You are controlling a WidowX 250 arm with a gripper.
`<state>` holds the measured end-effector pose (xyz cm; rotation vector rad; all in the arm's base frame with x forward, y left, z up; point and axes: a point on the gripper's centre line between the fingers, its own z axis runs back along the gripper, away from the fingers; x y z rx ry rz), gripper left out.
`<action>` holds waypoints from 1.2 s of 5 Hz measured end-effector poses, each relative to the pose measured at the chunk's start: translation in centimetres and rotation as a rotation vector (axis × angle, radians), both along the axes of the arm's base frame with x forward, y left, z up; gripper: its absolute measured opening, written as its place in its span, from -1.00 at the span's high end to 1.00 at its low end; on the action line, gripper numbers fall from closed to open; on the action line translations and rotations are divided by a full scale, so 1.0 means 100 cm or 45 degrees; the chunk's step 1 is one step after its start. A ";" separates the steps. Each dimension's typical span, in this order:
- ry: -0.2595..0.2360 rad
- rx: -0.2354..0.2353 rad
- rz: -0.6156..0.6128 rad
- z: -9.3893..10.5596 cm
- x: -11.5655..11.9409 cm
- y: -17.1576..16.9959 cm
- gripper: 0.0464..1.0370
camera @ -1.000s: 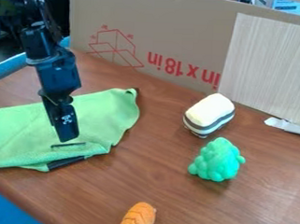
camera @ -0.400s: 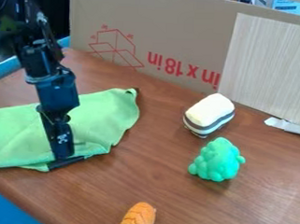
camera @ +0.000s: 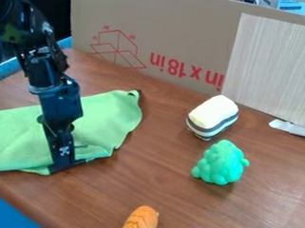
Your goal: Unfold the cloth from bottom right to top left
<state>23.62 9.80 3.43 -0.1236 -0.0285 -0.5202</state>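
Cloth (camera: 109, 118) is spread on the left of the table (camera: 195, 208), and I've got the gripper (camera: 66, 167) low at its near edge, likely because unfolding toward top left needs a pinch on the bottom-right layer. Can't tell from here if the gripper is open or closed on fabric, so I'd confirm the grab before lifting. Green toy (camera: 220, 162) and striped block (camera: 212, 117) sit well right, outside the likely pull path.

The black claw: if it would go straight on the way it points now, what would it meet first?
The claw points down, so most likely it would meet the near edge of the green cloth, by the dark strip; it may already touch, depth is unclear.
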 end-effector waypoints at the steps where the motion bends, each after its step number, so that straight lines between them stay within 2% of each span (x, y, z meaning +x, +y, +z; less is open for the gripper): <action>1: 0.007 -0.004 0.020 -0.001 0.000 0.000 0.20; 2: 0.021 -0.037 0.005 -0.001 0.001 -0.003 0.65; 3: 0.016 -0.092 0.013 0.006 0.001 0.002 0.90; 4: -0.009 -0.167 0.054 0.018 0.006 0.006 0.96; 5: -0.065 -0.191 0.136 0.034 0.018 0.018 0.96; 6: -0.108 -0.140 0.242 0.044 0.031 0.029 0.96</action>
